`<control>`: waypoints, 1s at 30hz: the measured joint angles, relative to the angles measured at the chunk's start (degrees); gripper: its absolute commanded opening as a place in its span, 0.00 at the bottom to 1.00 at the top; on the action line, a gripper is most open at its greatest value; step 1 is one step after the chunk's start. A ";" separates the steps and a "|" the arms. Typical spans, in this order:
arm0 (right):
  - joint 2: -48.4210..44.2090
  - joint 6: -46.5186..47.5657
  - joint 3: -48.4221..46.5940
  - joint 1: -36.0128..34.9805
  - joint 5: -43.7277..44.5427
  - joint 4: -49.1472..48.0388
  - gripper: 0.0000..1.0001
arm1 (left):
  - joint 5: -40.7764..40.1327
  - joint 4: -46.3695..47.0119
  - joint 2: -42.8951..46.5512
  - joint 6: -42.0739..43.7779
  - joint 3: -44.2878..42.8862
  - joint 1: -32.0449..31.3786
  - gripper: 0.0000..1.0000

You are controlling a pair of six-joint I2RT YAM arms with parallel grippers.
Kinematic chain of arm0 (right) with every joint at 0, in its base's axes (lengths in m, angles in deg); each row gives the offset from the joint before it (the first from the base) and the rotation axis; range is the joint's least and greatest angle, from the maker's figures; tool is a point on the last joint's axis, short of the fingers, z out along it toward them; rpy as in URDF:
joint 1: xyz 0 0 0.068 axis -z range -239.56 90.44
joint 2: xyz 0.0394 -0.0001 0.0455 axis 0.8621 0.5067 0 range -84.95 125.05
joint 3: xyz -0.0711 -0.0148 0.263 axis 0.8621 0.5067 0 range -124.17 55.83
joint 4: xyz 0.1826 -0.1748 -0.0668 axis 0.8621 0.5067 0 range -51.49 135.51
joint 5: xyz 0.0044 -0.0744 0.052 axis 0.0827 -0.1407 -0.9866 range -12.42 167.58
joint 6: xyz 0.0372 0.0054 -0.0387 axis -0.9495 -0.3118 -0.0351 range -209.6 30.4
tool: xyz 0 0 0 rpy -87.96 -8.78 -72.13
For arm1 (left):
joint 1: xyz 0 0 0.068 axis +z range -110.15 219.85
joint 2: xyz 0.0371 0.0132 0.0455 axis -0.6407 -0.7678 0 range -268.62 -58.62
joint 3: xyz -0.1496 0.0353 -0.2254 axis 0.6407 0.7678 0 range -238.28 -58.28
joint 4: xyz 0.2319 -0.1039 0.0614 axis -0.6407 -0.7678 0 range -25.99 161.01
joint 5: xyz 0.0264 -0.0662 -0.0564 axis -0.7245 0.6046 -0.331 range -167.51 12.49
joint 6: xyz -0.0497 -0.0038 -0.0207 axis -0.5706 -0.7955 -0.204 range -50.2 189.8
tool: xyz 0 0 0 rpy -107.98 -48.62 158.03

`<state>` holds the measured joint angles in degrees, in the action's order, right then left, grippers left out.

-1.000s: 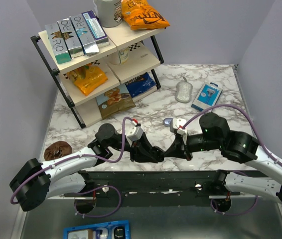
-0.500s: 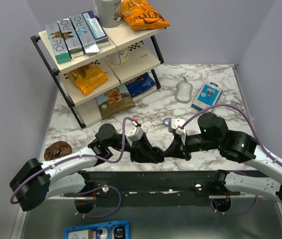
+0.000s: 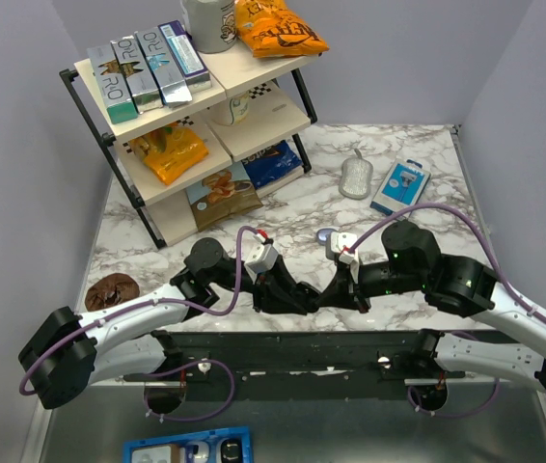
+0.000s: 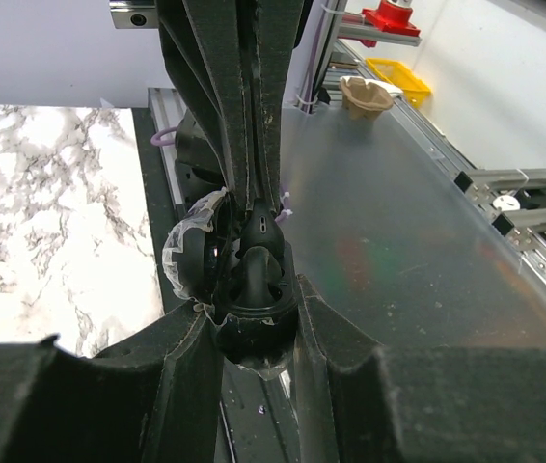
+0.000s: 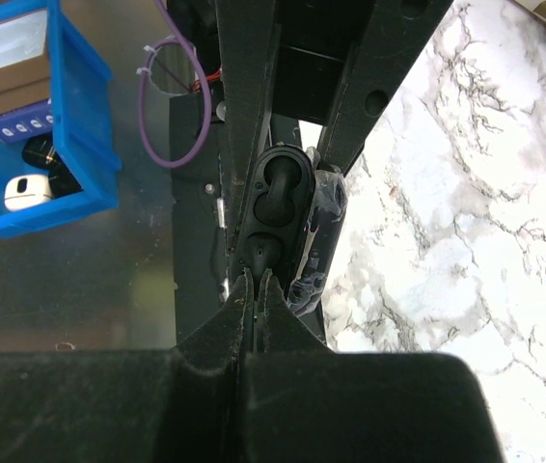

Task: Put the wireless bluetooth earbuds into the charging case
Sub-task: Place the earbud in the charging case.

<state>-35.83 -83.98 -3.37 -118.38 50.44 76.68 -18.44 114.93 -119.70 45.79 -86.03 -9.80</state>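
Shift: right gripper had lowered slightly.
Grips: left clenched around charging case; right pinched on earbud above its socket.
Advice: align squarely, press gently.

Left hand and right hand flank the charging case.
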 measured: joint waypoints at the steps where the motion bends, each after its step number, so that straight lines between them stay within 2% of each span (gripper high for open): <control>1: -0.02 0.00 0.02 0.00 0.13 0.00 0.01 | -0.04 0.00 0.00 0.02 0.00 0.00 0.00; 16: 0.04 0.00 0.26 -1.40 2.14 -0.15 0.01 | -0.26 -0.28 0.00 0.02 0.00 -0.04 0.00; 25: 0.02 -1.09 0.76 -1.51 4.15 -1.22 0.18 | -1.81 0.94 0.00 -0.66 0.00 -0.04 0.00; 30: -0.11 -1.62 0.76 -1.53 4.83 -1.55 0.24 | -2.05 1.49 0.00 -1.14 0.00 -0.02 0.00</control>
<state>-35.93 -85.59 -2.60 -119.91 55.27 75.13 -20.50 116.42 -119.70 44.65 -86.03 -9.82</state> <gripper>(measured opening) 0.199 0.374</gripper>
